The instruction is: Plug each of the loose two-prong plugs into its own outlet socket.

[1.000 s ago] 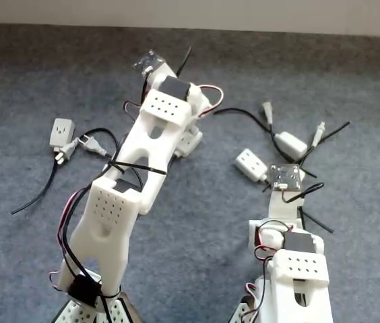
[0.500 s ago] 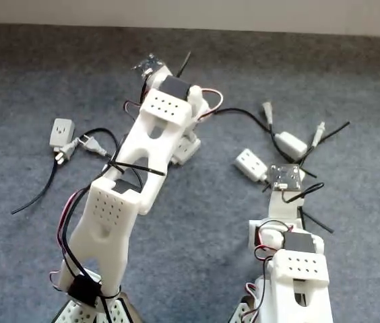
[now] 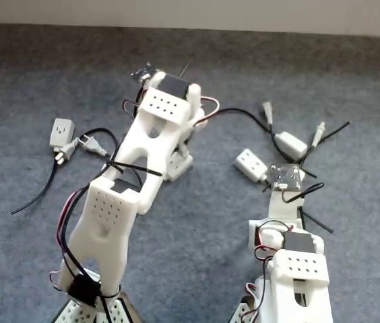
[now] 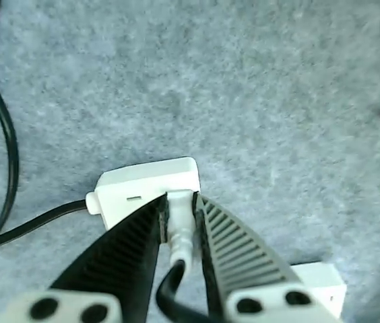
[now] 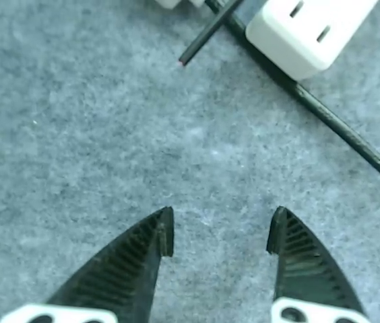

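Carpet [image 3: 35, 67], grey and short-piled, is lying under two white arms. The left pincer [image 4: 180, 202] is clamping its ridged black fingers narrowly on a white two-prong plug [image 4: 180, 225], and the plug's black cord [image 4: 170, 289] is trailing back between them. Just ahead of the fingertips a white outlet block [image 4: 143, 185] is lying flat, and the plug's front end is touching its side face; how deep the prongs are sitting cannot be told. Another white block [image 4: 321, 282] is lying behind and to one side of that pincer. The right pincer [image 5: 220, 232] is hanging partly open over bare carpet, gripping nothing. Well ahead of its tips a second outlet socket [image 5: 308, 30] is lying with two slots showing, and a black cable [image 5: 341, 131] is running alongside it.
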Robot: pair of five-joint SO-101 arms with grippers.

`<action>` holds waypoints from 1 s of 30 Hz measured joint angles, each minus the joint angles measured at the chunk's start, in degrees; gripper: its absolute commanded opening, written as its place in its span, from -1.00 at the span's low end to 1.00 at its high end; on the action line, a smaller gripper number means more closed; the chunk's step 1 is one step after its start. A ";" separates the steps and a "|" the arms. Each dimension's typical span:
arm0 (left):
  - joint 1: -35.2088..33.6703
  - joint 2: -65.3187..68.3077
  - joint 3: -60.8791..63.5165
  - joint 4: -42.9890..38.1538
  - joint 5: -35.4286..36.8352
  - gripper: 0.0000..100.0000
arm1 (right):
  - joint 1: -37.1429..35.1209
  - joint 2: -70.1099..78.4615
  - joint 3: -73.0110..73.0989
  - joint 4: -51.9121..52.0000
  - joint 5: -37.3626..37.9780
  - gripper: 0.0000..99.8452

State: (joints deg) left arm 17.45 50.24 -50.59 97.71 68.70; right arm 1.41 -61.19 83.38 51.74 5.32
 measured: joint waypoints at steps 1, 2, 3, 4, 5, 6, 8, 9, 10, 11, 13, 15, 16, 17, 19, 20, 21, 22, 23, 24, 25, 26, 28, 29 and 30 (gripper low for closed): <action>-0.53 -0.18 0.97 0.26 -1.23 -0.99 | 0.00 0.00 0.00 0.00 0.00 -0.54; -0.97 -0.18 1.85 0.53 -2.29 -0.99 | 0.00 0.00 0.00 0.00 0.00 -0.54; -1.23 -0.18 2.64 0.53 -2.99 -0.99 | 0.00 0.00 0.00 0.00 0.00 -0.54; -1.32 -0.26 3.43 0.70 -3.43 -0.99 | 0.00 0.00 0.00 0.00 0.00 -0.54; -1.32 -0.26 4.04 0.70 -3.69 -0.99 | 0.00 0.00 0.00 0.00 0.00 -0.54; -1.32 -0.26 4.66 0.70 -3.78 -0.99 | 0.00 0.00 0.00 0.00 0.00 -0.54; -1.32 -0.35 5.63 0.70 -3.87 -0.99 | 0.00 0.00 0.00 0.00 0.00 -0.54; -1.32 -0.35 5.89 0.70 -3.87 -0.99 | 0.00 0.00 0.00 0.00 0.00 -0.54; -1.32 -0.35 6.15 0.70 -3.87 -0.99 | 0.00 0.00 0.00 0.00 0.00 -0.54; -1.32 -0.44 6.59 0.70 -3.87 -0.99 | 0.00 0.00 0.00 0.00 0.00 -0.54; -1.14 -0.44 7.65 0.70 -3.87 -0.99 | 0.00 0.00 0.00 0.00 0.00 -0.54; -1.05 -0.53 8.53 0.70 -3.87 -0.99 | 0.00 0.00 0.00 0.00 0.00 -0.54; -1.05 -0.53 8.79 0.70 -3.87 -0.99 | 0.00 0.00 0.00 0.00 0.00 -0.54; -1.05 -0.53 9.05 0.70 -3.87 -0.99 | 0.00 0.00 0.00 0.00 0.00 -0.54; -1.05 -0.53 9.41 0.70 -3.87 -0.99 | 0.00 0.00 0.00 0.00 0.00 -0.54; -1.05 -0.53 9.85 0.70 -3.87 -0.99 | 0.00 0.00 0.00 0.00 0.00 -0.54; -1.05 -0.53 10.46 0.70 -3.87 -0.99 | 0.00 0.00 0.00 0.00 0.00 -0.54; -1.05 -0.62 11.08 0.62 -3.87 -0.99 | 0.00 0.00 0.00 0.00 0.00 -0.54; -1.05 -0.62 11.87 0.53 -3.87 -0.99 | 0.00 0.00 0.00 0.00 0.00 -0.54; -1.05 -0.62 12.48 -0.09 -3.87 -0.99 | 0.00 0.00 0.00 0.00 0.00 -0.54; -1.05 -0.62 13.01 -0.97 -3.87 -0.99 | 0.00 0.00 0.00 0.00 0.00 -0.54; -1.14 -0.62 13.63 -1.76 -3.87 -0.99 | 0.00 0.00 0.00 0.00 0.00 -0.54; -1.14 -0.62 14.33 -3.16 -3.87 -0.99 | 0.00 0.00 0.00 0.00 0.00 -0.54; -1.14 -0.62 14.59 -3.87 -3.78 -0.99 | 0.00 0.00 0.00 0.00 0.00 -0.54; -1.05 -0.62 14.95 -4.66 -3.78 -0.99 | 0.00 0.00 0.00 0.00 0.00 -0.54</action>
State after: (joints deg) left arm 16.40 49.63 -35.65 93.05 64.92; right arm 1.41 -61.19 83.38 51.74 5.32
